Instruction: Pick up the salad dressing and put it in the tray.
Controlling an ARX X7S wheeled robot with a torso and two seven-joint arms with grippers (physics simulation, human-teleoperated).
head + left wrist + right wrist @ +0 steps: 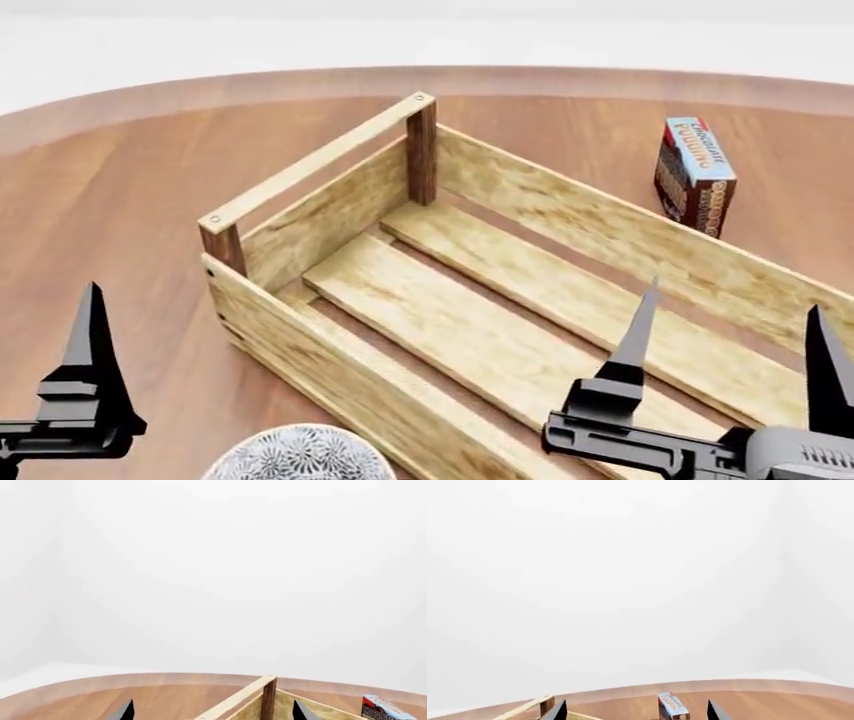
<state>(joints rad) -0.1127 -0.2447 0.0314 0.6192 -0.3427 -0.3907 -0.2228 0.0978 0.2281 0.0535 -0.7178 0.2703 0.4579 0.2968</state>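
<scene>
I cannot find the salad dressing in any of my 3 views. There is 1 tray (534, 300) on the table (120, 200), its near end cut off. Beyond its far wall stands 1 red-and-blue box (694, 175). 1 patterned bowl (300, 455) is half cropped in front of the tray. My right tool (727, 325) gapes empty; for my left tool (210, 712) I see spread tips, holding nothing.

The tray (534, 300) sits mid-surface (120, 220); a box (694, 175) stands behind its right side, a bowl (300, 455) before it.
</scene>
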